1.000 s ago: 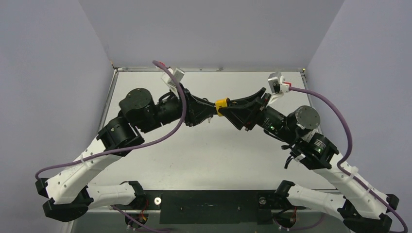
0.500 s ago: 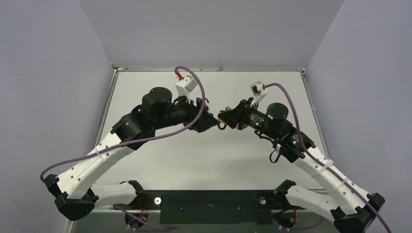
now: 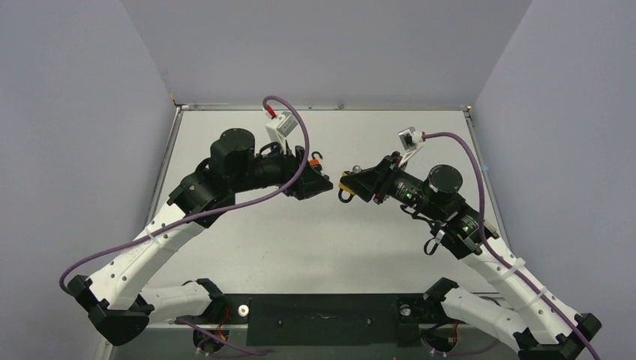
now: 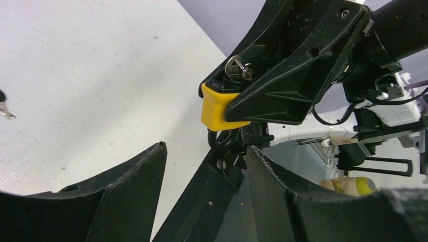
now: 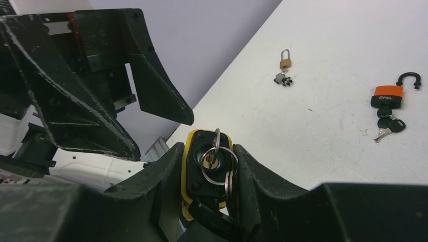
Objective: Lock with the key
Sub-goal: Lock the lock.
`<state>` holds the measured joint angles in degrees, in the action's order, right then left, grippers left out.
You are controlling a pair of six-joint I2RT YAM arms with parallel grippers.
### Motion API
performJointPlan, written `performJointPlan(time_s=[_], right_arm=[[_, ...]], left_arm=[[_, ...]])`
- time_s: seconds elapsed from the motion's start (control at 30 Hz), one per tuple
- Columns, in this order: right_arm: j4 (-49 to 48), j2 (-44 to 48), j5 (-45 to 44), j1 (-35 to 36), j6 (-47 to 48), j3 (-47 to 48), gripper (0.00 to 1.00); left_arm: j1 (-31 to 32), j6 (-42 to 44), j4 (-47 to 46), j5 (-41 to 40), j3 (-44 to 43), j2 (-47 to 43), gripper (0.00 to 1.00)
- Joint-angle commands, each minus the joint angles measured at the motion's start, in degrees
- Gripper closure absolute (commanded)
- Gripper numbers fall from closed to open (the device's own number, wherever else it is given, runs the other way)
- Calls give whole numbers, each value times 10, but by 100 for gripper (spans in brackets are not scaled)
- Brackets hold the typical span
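Right wrist, yellow padlock between right fingers, key seemingly inserted.

Links: my left arm and right arm, white shells dotted with small holes | joints: round black motor housings | cables: purple cable on each arm, red plug into a white camera block | lights: green LEDs on my right forearm | left fingers, right fingers: scuffed matte-black wedges
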<state>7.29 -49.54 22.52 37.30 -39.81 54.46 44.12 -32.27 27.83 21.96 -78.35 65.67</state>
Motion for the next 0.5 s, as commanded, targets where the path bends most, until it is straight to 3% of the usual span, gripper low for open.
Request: performJointPlan(time_s=[0.0, 0.2, 0.47], right_arm=[[-66, 25, -3, -1, -25, 15, 100], [-133, 32, -51, 10, -78, 6, 100], [-157, 24, -110, 27, -98, 2, 100]], left_arm=[[-17, -34, -66, 68, 28, -17, 44], [-42, -198, -272, 153, 112, -22, 51], [-43, -247, -351, 163, 129, -15, 53]])
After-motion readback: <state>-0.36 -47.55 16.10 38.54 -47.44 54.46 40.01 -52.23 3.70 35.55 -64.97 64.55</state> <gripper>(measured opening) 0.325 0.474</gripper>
